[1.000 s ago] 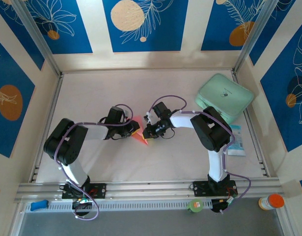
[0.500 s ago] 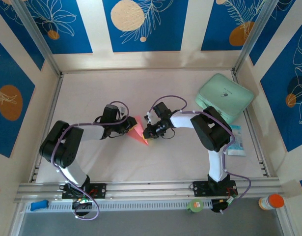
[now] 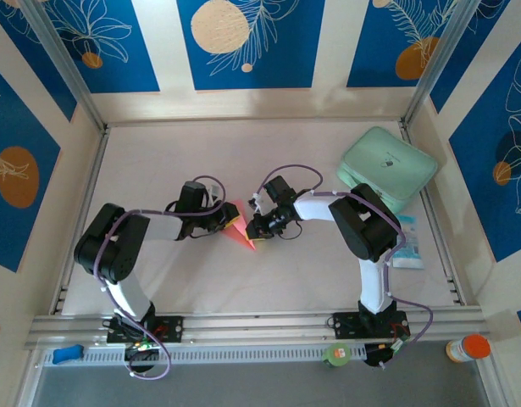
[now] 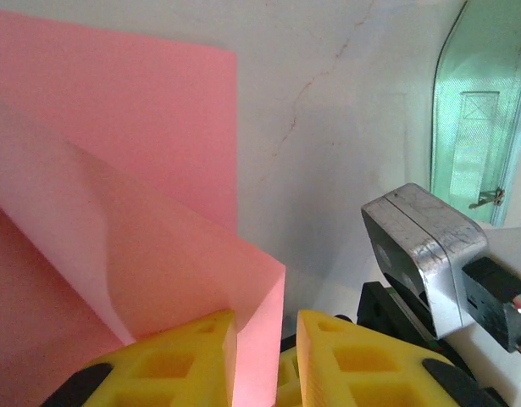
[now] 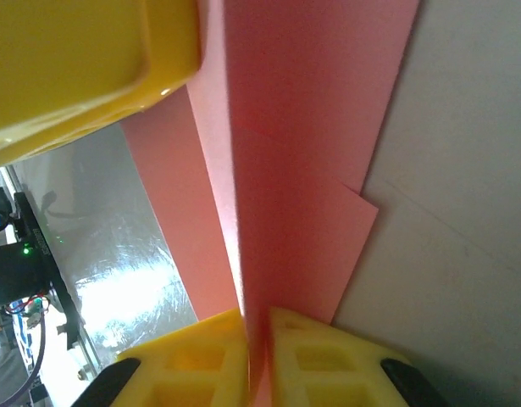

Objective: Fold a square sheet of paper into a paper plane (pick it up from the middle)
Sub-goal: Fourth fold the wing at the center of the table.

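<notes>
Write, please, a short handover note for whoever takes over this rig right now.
Left gripper: part open at the paper, around the edge of a raised flap.
Right gripper: shut on the paper along a fold.
Paper: between the two grippers, creased to a point. The pad lies apart, far right.
Done: first folds are in.
Left: the remaining folds; it is not yet a plane.

The overhead camera looked down on the table [image 3: 243, 153]. Both wrist cameras closely faced the pink paper [image 4: 116, 127], mid-frame overhead.
</notes>
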Robot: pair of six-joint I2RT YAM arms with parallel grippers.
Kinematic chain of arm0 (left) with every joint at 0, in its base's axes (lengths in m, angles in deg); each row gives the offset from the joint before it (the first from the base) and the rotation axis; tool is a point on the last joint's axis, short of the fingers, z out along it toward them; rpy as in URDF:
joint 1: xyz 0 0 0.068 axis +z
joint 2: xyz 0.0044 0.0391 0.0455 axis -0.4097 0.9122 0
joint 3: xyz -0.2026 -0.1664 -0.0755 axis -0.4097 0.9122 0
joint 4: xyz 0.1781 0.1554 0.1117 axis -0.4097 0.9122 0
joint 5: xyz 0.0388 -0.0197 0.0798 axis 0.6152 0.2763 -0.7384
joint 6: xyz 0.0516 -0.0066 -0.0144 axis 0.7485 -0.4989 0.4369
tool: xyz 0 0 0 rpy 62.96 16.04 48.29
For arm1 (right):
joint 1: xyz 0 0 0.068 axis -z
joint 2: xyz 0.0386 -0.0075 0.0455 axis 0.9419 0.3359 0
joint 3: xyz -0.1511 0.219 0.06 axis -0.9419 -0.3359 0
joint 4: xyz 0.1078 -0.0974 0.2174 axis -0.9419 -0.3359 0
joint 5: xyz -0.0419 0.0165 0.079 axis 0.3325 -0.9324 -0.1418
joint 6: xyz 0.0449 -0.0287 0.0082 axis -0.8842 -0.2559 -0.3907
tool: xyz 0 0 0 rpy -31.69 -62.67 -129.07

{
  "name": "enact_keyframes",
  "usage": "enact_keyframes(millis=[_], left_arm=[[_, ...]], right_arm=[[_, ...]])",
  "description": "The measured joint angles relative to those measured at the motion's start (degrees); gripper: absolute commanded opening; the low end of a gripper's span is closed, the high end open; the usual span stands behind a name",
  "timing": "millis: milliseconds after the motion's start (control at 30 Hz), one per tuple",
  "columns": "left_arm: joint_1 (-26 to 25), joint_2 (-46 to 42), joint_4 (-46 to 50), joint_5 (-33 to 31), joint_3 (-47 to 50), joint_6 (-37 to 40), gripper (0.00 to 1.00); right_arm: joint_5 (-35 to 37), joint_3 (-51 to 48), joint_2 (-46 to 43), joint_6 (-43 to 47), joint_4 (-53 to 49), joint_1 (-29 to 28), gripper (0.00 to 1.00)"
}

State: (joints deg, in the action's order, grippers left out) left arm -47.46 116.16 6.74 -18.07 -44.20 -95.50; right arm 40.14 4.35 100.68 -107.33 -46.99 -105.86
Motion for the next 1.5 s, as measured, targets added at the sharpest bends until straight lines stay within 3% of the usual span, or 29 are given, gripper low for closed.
enact_keyframes(millis=[400,1100,1500], left_arm=[[-0.24,1.57,-0.02,1.11,-1.7,0.04,0.26],[-0.26,2.34,0.07,2.16,-2.93,0.22,0.28],[-0.26,1.6,1.07,2.03,-3.43,0.24,0.32]], right_arm=[[-0.92,0.0,-0.02,-0.85,0.39,0.15,0.2],[-1.27,-0.37,0.0,-1.95,1.07,0.37,0.18],[-0.81,-0.55,0.42,-2.32,1.2,0.68,0.07]])
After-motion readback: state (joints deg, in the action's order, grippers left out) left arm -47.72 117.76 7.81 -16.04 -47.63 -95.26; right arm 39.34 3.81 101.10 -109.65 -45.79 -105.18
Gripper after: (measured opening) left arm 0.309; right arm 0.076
